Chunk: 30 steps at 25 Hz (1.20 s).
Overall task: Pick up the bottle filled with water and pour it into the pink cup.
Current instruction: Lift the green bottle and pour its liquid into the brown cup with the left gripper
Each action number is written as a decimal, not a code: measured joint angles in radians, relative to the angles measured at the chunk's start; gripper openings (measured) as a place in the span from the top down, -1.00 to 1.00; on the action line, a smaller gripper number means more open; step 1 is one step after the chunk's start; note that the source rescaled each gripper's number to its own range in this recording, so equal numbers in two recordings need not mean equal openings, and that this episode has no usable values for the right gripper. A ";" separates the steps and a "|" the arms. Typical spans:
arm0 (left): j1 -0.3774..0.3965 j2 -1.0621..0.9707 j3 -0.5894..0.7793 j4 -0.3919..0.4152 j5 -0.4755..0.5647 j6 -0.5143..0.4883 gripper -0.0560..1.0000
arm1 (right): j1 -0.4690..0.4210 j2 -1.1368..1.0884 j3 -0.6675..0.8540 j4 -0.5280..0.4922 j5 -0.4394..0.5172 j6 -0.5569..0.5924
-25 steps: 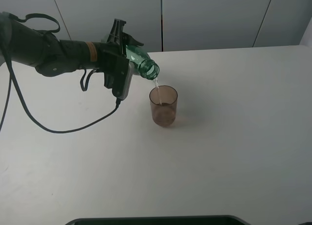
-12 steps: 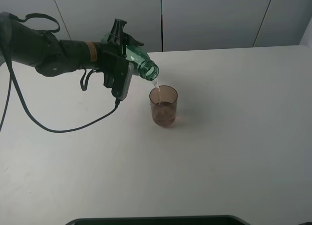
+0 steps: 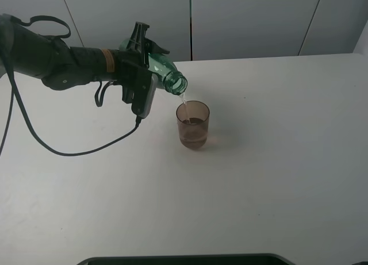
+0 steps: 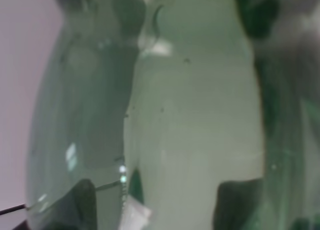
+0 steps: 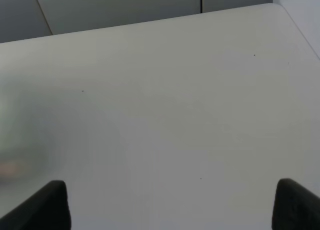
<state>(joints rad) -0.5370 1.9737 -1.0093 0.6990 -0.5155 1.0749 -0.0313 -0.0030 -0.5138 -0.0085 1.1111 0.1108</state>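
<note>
My left gripper [image 3: 142, 61] is shut on the green-tinted bottle [image 3: 164, 72] and holds it tilted, mouth down to the right, just above the pink cup [image 3: 193, 125]. A thin stream of water runs from the bottle's mouth into the cup, which stands upright on the white table [image 3: 276, 161] and holds some liquid. In the left wrist view the bottle [image 4: 190, 115] fills the picture, very close and blurred. In the right wrist view only two dark fingertips [image 5: 42, 205] show at the lower corners, wide apart over bare table; the right arm is out of the exterior view.
A black cable [image 3: 80, 152] hangs from the left arm and loops onto the table left of the cup. A dark edge [image 3: 184, 259] runs along the near side of the table. Grey wall panels stand behind the table's far edge.
The bottle and left arm have held their tilt. The liquid level in the cup has risen slightly as water keeps running in.
</note>
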 joint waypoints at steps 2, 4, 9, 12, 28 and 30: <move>0.000 0.000 0.000 -0.002 0.000 0.000 0.85 | 0.000 0.000 0.000 0.000 0.000 0.000; 0.000 0.000 0.000 -0.002 0.000 0.001 0.85 | 0.000 0.000 0.000 0.000 0.000 0.000; 0.000 0.000 0.000 -0.002 0.000 0.003 0.85 | 0.000 0.000 0.000 0.000 0.000 0.000; 0.000 0.000 0.000 -0.002 0.000 0.015 0.85 | 0.000 0.000 0.000 0.000 0.000 0.000; 0.000 0.000 0.000 -0.006 -0.006 0.025 0.85 | 0.000 0.000 0.000 0.000 0.000 0.000; 0.000 0.000 0.000 -0.006 -0.007 0.025 0.85 | 0.000 0.000 0.000 0.000 0.000 0.000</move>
<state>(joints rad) -0.5370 1.9737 -1.0093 0.6928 -0.5228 1.0997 -0.0313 -0.0030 -0.5138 -0.0085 1.1111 0.1108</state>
